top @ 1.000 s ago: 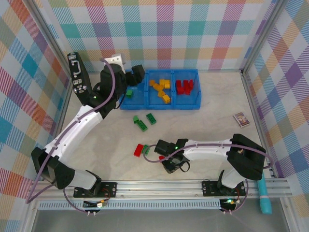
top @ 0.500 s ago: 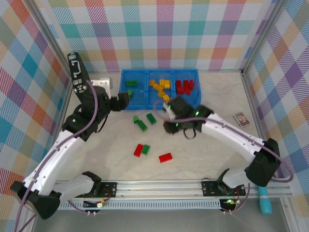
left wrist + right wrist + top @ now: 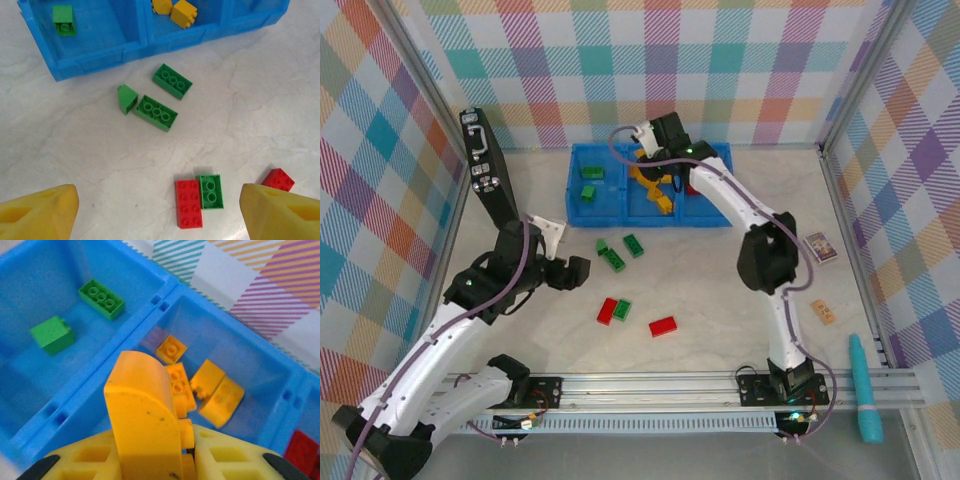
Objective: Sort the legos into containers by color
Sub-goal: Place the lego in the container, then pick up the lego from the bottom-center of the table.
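Top view, left arm (image 3: pixel 440 335): bent low; left jaws released above the worktop (image 3: pixel 720 290), near loose bricks.
Top view, right arm (image 3: pixel 725 195): stretched out; right jaws over the bins (image 3: pixel 605 208).
Left wrist, count: four green bricks (image 3: pixel 156 112) and two red bricks (image 3: pixel 188 203) on the worktop, ahead of spread fingertips (image 3: pixel 40 212).
Right wrist, jaws: clenched on a held brick (image 3: pixel 185 432), orange and mostly in plain view, above the middle bin (image 3: pixel 245 355).
Right wrist, count: four orange pieces (image 3: pixel 222 400) there; two green pieces (image 3: pixel 101 299) in the left bin (image 3: pixel 30 285).

red brick (image 3: pixel 278 179) half hidden behind the left hand (image 3: pixel 160 212), blue tray (image 3: pixel 100 55) cut off by top edge
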Available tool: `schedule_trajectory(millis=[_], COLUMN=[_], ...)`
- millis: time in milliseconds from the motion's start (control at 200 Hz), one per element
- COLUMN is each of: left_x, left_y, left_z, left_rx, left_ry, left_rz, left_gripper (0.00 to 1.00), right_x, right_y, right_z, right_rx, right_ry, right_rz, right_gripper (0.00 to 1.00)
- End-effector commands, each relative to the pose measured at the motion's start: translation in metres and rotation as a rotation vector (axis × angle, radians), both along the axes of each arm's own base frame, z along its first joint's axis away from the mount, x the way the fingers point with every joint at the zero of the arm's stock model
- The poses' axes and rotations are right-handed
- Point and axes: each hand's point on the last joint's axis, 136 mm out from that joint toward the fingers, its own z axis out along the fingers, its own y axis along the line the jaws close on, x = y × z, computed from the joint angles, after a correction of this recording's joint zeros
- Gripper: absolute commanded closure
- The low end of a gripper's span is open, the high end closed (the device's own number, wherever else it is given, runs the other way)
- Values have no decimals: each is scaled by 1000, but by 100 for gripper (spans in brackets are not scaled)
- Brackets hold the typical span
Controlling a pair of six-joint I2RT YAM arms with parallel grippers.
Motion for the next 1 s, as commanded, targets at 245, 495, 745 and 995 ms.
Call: schedule_trajectory(millis=[245, 495, 745, 995], left_x=[-16, 3, 27, 30], left_y=[15, -8, -23, -33], left_z=[-8, -54, -77, -106], left_rx=[-32, -91, -88, -43], left_ry=[82, 202, 244, 368], left_rz=[119, 168, 188, 168], left_gripper=[16, 18, 17, 17], right_x=[22, -12, -138, -305], right_y=[9, 0, -20, -32], right_z=[-43, 13, 24, -47], right_rx=[-104, -50, -29, -179], right_ry=[15, 14, 133, 213], right_rz=[96, 84, 140, 580], right_gripper=[51, 45, 33, 28])
